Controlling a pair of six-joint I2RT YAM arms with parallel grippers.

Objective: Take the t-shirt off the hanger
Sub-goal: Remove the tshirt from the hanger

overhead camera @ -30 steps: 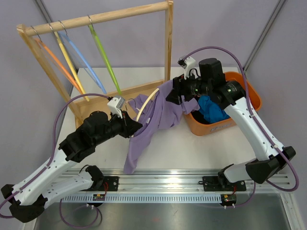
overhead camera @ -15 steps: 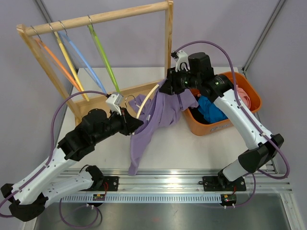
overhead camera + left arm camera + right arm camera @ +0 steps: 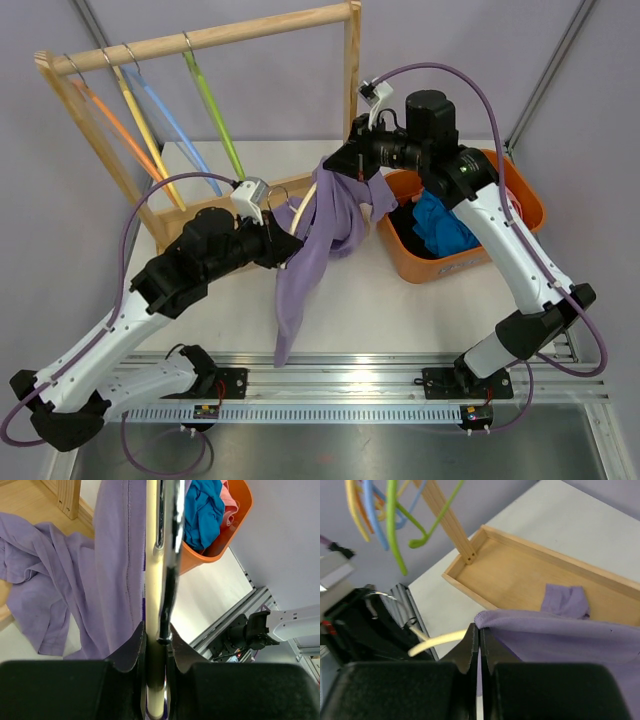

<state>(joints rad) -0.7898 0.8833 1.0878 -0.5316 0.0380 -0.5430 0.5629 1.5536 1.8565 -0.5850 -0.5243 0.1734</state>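
The wooden rack (image 3: 352,90) stands just beyond both grippers, and its post is close beside the right gripper (image 3: 348,165). A pull that swings that way could knock the post or sweep the spare hangers (image 3: 150,110) off the bar. The t-shirt (image 3: 305,250) hangs between the two grippers. Its top edge is bunched at the right gripper, its long tail drops below the left gripper (image 3: 278,248), and a loose fold lies in the rack's tray (image 3: 545,575) behind. That fold could snag on the tray wall, and the tail could drag along the table (image 3: 400,310) and resist the pull. The orange bin (image 3: 520,225) sits under the right arm, so a wide sweep may nudge it. The cream hanger (image 3: 152,580) is clamped by its plastic arm in the left gripper's fingers. How much cloth is threaded over its arm cannot be told; if the neck hole binds there, pulling harder would likely twist the hanger in that grip or stretch the seam. The right gripper's fingers (image 3: 470,640) are clenched on only a thin edge of purple cloth, so the likeliest failure is that sliver sliding out under tension.
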